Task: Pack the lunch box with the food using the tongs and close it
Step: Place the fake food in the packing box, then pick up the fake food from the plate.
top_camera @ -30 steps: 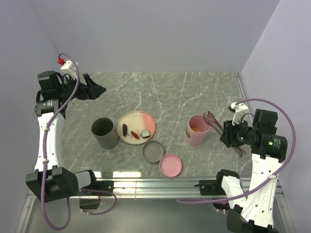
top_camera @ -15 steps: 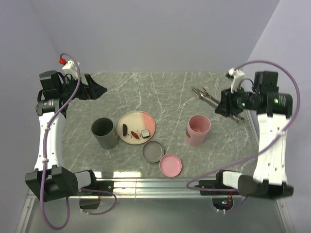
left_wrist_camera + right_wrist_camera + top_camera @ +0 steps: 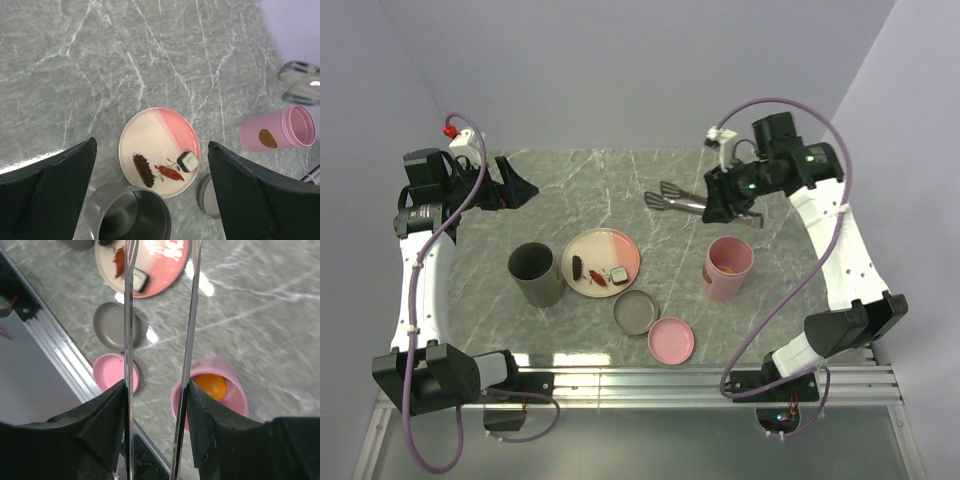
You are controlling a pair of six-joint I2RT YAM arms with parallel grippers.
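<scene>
Steel tongs [image 3: 670, 193] were pinched in the right gripper [image 3: 156, 397], tips empty.
Both slim arms ran out through its jaws, squeezed from either side. The pink lunch box [image 3: 728, 268], with the orange piece [image 3: 212, 385] inside, stood just beneath that gripper. The other food [image 3: 165, 170] lay on the plate [image 3: 623, 246], out beyond the tong tips. The left gripper [image 3: 518, 185] hung spread wide and held nothing, with the plate well apart from it. Risk: the smooth arms could slide or twist in that grip. The tips would then miss a small piece or flick it off the plate.
</scene>
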